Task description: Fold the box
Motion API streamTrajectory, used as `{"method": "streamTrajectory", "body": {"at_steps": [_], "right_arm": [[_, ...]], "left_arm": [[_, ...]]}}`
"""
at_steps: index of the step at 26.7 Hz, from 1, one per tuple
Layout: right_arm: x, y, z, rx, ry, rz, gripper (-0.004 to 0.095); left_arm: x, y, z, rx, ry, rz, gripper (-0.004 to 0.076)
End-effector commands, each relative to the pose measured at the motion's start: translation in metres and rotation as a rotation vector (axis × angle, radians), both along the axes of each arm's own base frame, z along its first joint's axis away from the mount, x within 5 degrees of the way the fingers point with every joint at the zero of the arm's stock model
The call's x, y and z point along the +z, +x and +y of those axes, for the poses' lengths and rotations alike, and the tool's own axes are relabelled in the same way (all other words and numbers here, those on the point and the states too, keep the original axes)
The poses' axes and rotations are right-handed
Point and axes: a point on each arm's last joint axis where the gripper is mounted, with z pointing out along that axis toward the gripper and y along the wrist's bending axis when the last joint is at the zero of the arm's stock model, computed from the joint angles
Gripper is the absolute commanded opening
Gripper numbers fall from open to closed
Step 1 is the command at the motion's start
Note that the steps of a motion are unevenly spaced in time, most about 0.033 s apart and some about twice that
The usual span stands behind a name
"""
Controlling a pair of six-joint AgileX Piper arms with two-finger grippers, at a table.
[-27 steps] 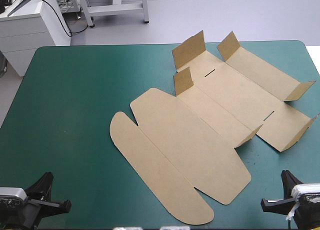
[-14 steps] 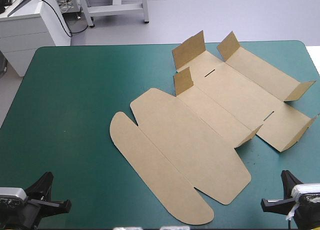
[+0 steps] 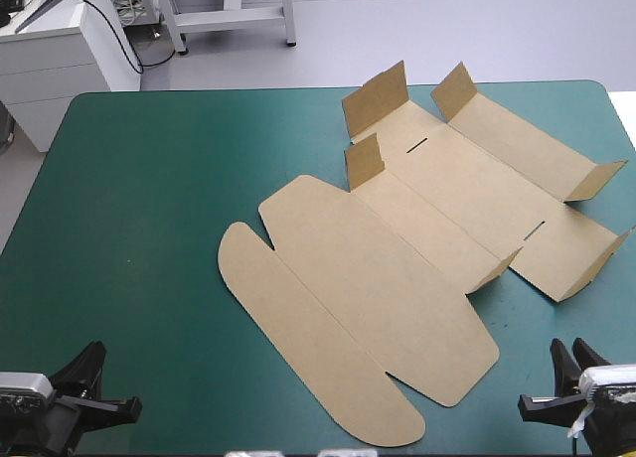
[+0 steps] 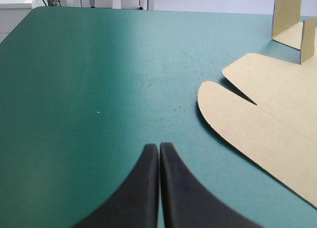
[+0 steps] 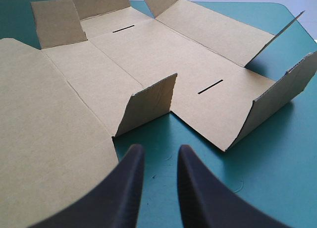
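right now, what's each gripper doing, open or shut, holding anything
Left gripper: shut, holding nothing, over bare teal-green cover.
Right gripper: open, empty, the box just ahead of it.

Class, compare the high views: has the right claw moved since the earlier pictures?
Yes. The right claw has opened in place: its fingers parted, one toward the box, one toward the table's right edge.

Bright even light, sheen on teal-green cover [image 4: 124, 44], soft shadows beside box flaps [image 5: 148, 101]
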Motion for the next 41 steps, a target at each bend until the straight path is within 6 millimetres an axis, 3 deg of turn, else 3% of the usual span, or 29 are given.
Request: {"method": "streamTrajectory", "body": {"at_steps": [1,5,15,21,26,32,37,41], "right_arm": [[0.013,0.001,0.000,0.001,-0.002,-0.075,0.0476],[0.013,0.001,0.000,-0.003,0.002,-0.075,0.0665],[0.013,0.001,-0.001,-0.010,0.003,-0.070,0.0675],[0.016,0.009,0.000,-0.057,0.170,0.062,0.0676],[0.024,0.038,0.000,-0.075,0.215,0.242,0.0677],[0.049,0.081,0.003,-0.096,0.329,0.363,0.0677],[0.067,0.149,0.001,-0.166,0.418,0.458,0.0677],[0.050,0.191,0.002,-0.222,0.511,0.591,0.0677]], "left_arm": [[0.013,-0.002,0.000,-0.001,-0.016,-0.102,-0.0008],[0.013,-0.002,0.000,-0.001,-0.016,-0.102,-0.0008],[0.013,-0.002,0.000,-0.001,-0.016,-0.102,-0.0008],[0.013,-0.002,0.000,-0.001,-0.016,-0.102,-0.0008],[0.013,-0.002,0.000,-0.001,-0.016,-0.102,-0.0008],[0.013,-0.002,0.000,-0.001,-0.016,-0.102,-0.0008],[0.013,-0.002,0.000,-0.001,-0.016,-0.102,-0.0008],[0.013,-0.002,0.000,-0.001,-0.016,-0.102,-0.0008]]}}
